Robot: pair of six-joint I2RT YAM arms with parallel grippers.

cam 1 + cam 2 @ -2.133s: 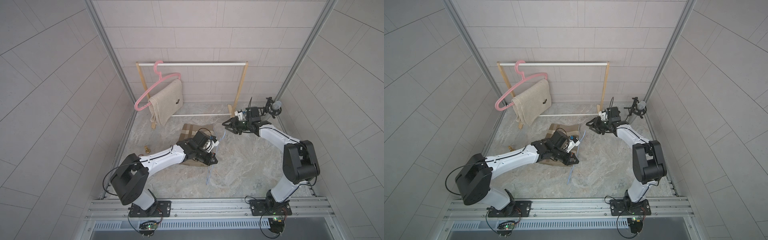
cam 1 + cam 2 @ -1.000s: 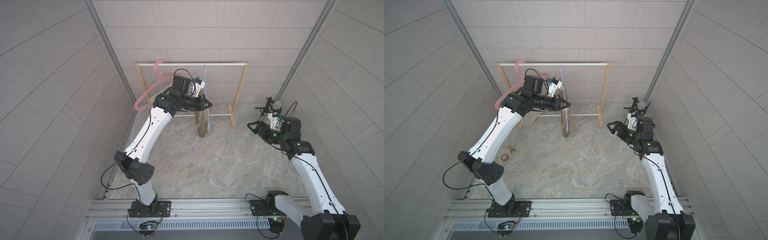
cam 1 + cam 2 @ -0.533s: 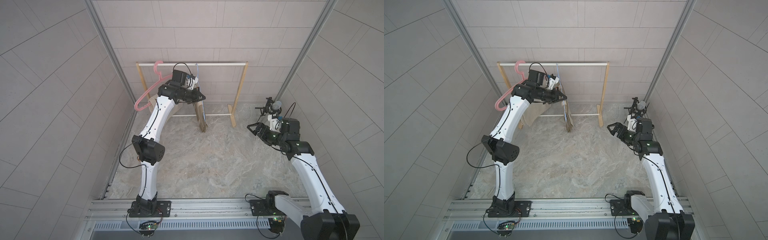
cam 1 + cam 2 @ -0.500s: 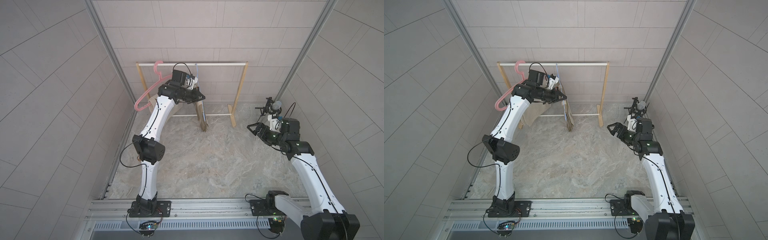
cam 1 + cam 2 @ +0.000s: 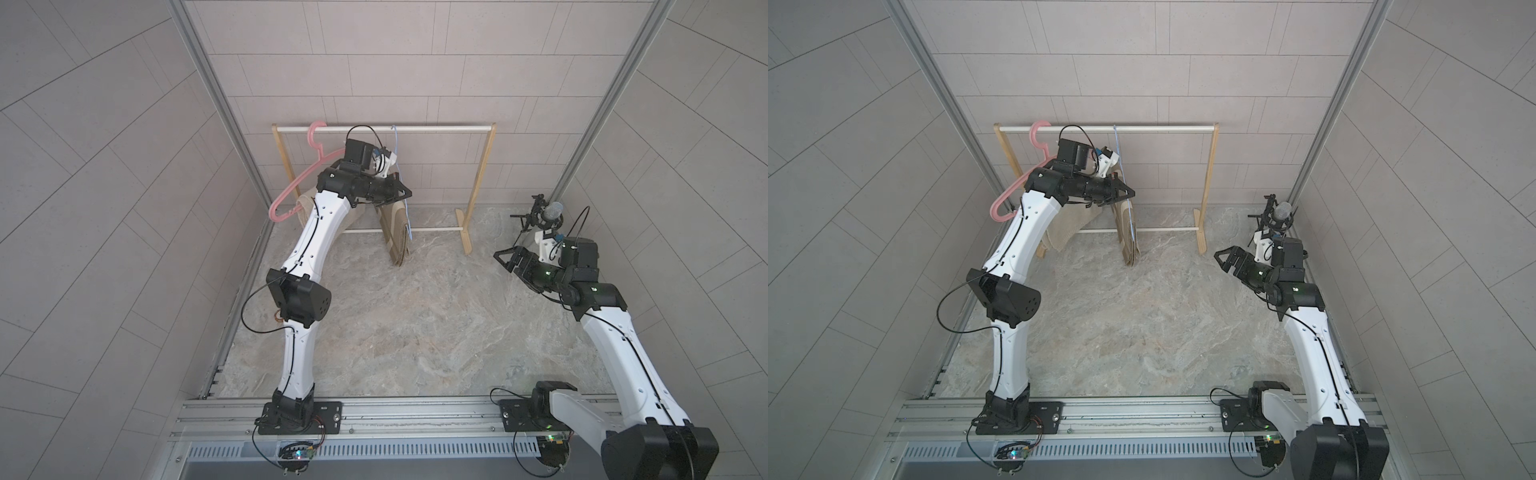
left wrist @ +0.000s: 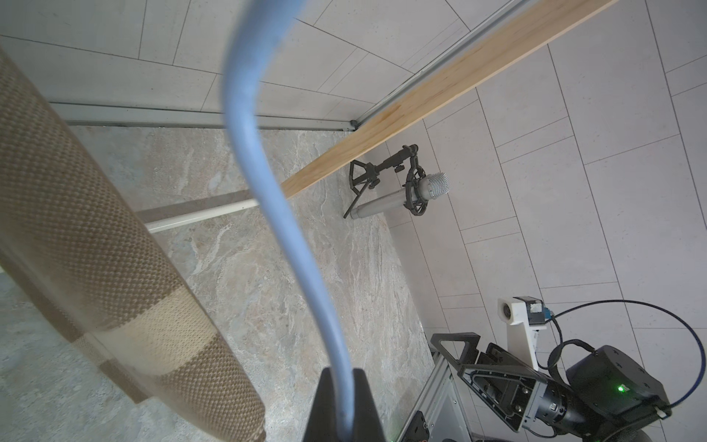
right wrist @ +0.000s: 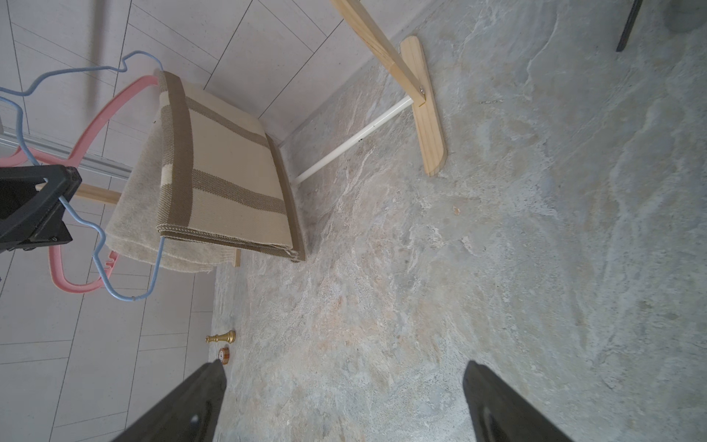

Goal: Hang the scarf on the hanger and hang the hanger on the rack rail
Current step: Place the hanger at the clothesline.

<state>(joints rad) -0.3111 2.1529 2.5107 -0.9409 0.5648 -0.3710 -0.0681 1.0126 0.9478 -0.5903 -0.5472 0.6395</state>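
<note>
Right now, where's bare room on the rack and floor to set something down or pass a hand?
The rail is bare from the blue hanger to the right post. The floor between the striped scarf and the right hand is open. Crowded: the rail's left end, where pink hanger, beige cloth and left hand bunch; a microphone fills the right back corner.
</note>
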